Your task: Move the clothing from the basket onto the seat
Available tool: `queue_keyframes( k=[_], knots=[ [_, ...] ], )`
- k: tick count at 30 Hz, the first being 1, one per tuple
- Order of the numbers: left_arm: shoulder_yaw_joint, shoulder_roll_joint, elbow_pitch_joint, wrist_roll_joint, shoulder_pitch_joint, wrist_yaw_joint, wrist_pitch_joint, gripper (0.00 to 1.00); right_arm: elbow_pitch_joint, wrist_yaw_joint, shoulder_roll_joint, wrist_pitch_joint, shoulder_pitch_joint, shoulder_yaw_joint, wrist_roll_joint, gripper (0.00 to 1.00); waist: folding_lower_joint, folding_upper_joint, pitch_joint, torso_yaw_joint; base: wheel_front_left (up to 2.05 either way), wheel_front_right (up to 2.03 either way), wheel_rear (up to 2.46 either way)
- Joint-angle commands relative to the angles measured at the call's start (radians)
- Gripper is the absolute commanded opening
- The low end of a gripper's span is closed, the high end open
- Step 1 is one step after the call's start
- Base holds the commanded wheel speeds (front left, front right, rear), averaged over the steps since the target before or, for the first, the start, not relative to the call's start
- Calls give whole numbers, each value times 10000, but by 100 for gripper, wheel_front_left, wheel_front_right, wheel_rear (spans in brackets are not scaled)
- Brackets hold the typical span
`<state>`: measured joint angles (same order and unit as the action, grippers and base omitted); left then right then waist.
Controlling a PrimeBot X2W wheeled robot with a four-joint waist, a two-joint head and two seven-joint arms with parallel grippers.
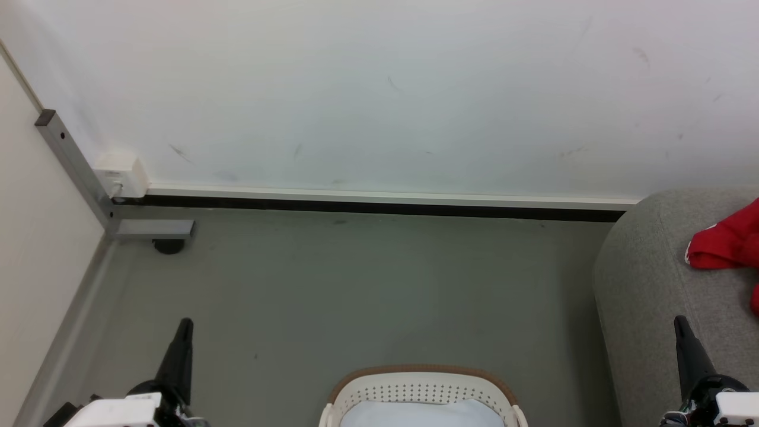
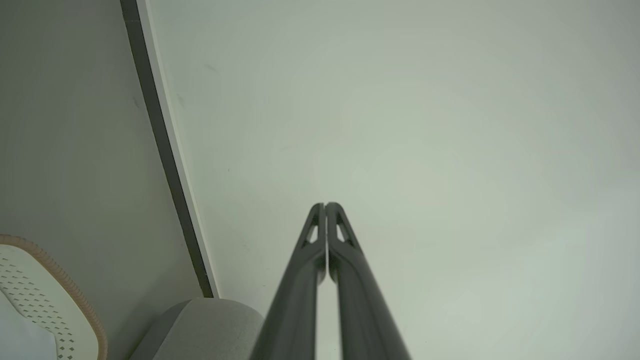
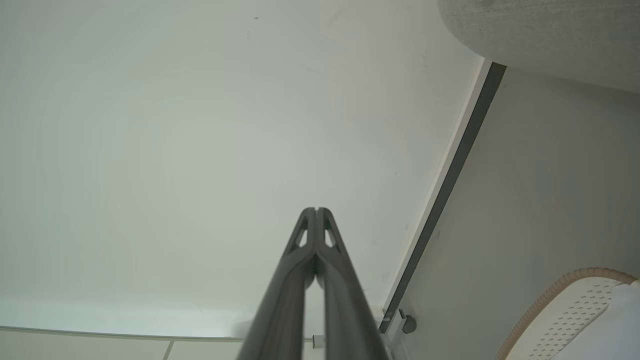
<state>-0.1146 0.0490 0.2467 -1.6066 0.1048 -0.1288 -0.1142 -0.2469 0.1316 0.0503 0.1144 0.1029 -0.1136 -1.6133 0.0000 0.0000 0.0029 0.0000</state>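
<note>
Twin grippers frame the bottom of the head view: left gripper over the floor, right gripper over the seat. Each has its two dark fingers pressed together and holds nothing. Between them, on the floor at the picture's bottom edge, stands the basket, showing a white liner and no red. Its near half is cut off, so whether it is emptied cannot be told. Red clothing lies on the seat toward its wall-end corner, running out of frame.

Left wrist view: the left gripper has its fingers meeting at the tips and is aimed at the wall. The basket sits at the lower left, with the seat's rounded corner near it.

Right wrist view: the right gripper, likewise closed and empty, points at the wall. The seat is at the top right and the basket at the lower right.

Risks, as judged from here: a reach into the basket could pinch the liner instead of a garment, since white cloth is all that shows, and drag it out. Closed jaws would have to part first, or they would merely push cloth down. The right arm, over the seat, could brush the upholstery on a swing. Clothing lying toward the seat's corner could slide to the floor if nudged.
</note>
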Motion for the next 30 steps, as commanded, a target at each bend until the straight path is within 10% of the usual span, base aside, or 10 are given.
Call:
queue_keyframes(
  k=[1, 30],
  knots=[
    [-11, 21, -23, -116, 83, -36, -35, 0, 41, -17, 3, 32, 115, -40, 13, 0, 0, 0, 0, 0, 0, 0, 0],
    [-11, 21, -25, -117, 83, -36, -34, 0, 41, -17, 3, 36, 116, -44, 16, 0, 0, 0, 0, 0, 0, 0, 0]
  ],
)
